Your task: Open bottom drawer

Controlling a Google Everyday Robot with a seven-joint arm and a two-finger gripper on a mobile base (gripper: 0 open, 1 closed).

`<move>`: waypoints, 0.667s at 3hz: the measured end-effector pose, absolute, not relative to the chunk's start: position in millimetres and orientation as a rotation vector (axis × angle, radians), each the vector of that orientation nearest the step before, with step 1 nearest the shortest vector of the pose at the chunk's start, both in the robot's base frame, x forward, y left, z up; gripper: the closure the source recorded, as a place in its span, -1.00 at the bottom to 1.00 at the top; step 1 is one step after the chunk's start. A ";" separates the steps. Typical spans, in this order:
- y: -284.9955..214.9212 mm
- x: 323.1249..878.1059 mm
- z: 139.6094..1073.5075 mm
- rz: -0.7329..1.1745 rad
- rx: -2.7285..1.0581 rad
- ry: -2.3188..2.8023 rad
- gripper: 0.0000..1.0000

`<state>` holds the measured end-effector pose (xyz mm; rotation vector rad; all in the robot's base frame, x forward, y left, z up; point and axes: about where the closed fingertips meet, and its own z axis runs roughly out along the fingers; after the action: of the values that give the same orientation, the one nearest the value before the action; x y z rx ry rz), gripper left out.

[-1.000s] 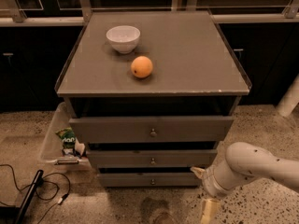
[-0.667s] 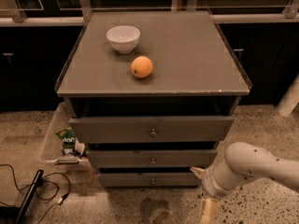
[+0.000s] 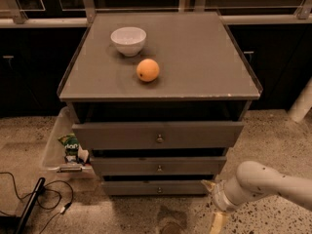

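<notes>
— Where is the gripper?

— Low at the bottom right, at the end of the pale arm that comes in from the right edge, just above the speckled floor.

— Open or closed?

— Open; it is seen from behind and partly cut off by the lower edge.

— And the bottom drawer?

— Just to the left of the gripper, at about its height. It is the slimmest grey front of the three and looks closed. Its small round knob lies well to the left of the gripper. The gripper is close by the drawer's right end, but I cannot tell whether they touch.

— What is above it?

— Up and to the left of the gripper come the middle drawer and then the top drawer, each with its own knob. Higher up is the cabinet top, carrying an orange and, further back and left of it, a white bowl; the two stand apart.

— Anything else on the floor?

— Far to the gripper's left, beside the cabinet, a clear bin holds a green snack bag, and a black cable lies in front of it
</notes>
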<state>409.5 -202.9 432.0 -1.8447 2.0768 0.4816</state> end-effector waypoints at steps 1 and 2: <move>-222.8 432.4 391.0 0.328 -1.842 1.990 -1.00; -240.6 453.9 361.5 0.223 -1.842 1.900 -1.00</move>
<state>453.9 -240.6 361.5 -1.8416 1.8996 0.2229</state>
